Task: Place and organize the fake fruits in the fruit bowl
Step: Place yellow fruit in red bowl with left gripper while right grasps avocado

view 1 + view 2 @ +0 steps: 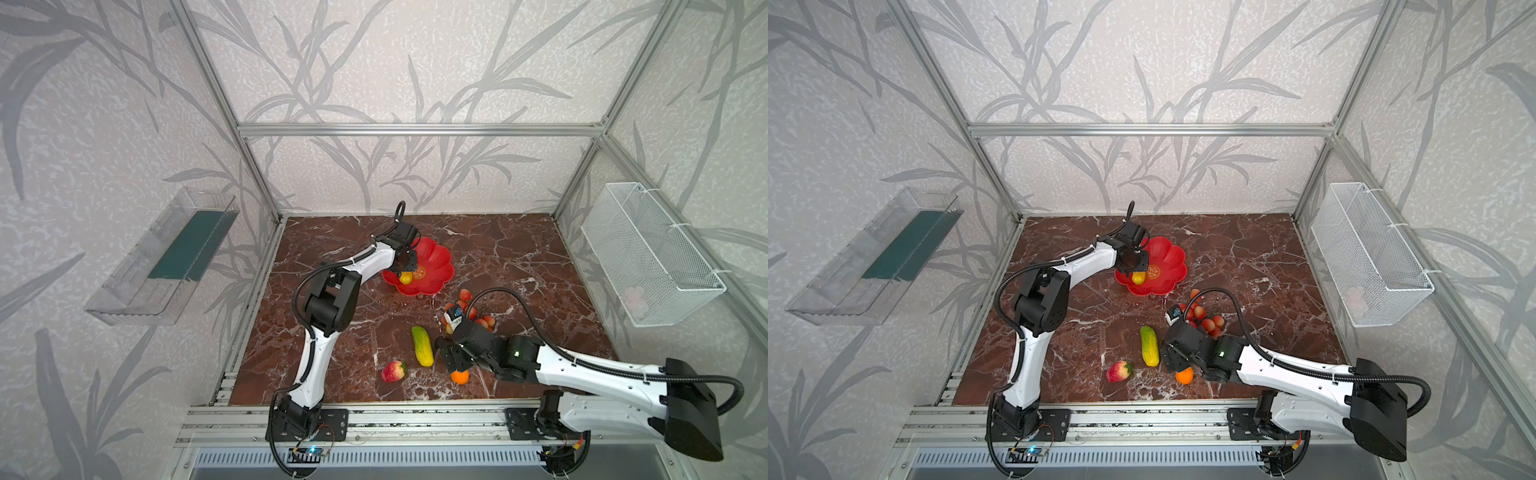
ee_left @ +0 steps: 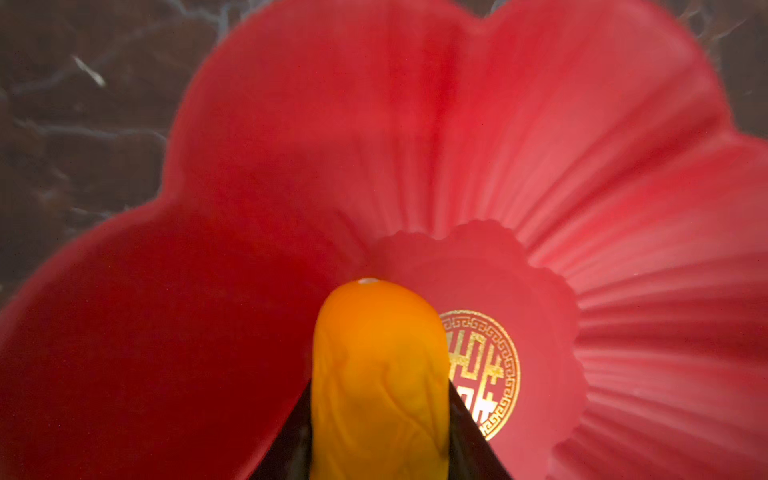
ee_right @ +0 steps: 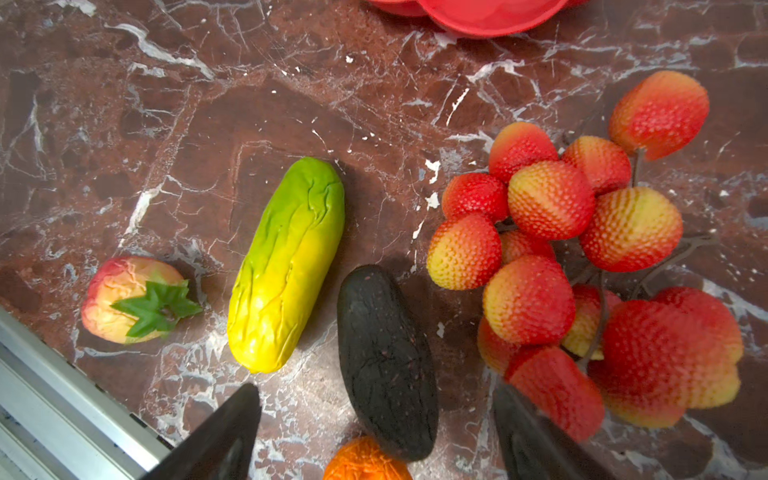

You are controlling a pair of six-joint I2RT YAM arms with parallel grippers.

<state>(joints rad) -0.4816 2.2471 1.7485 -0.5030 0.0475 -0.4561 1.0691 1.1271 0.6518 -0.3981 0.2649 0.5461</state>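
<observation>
Left gripper is clamped on the orange-yellow oblong fruit, with one finger on each side of it. The fruit's free end hangs over the left part of the fruit bowl, just left of the gold emblem. Contact with the bowl floor cannot be determined. The bowl sits at the far centre of the marble tabletop.

Nearer than the bowl, five fruits lie on the tabletop:
- bunch of red-pink berries, near-right of the bowl
- green-yellow oblong fruit, left of the bunch
- strawberry, farther left and nearer
- dark oval fruit, between the oblong fruit and the bunch
- small orange ball, at the oval's near end

Right gripper stands with jaws wide, straddling the oval's near end. Neither finger touches the oval, and one finger is just beside the berries.
</observation>
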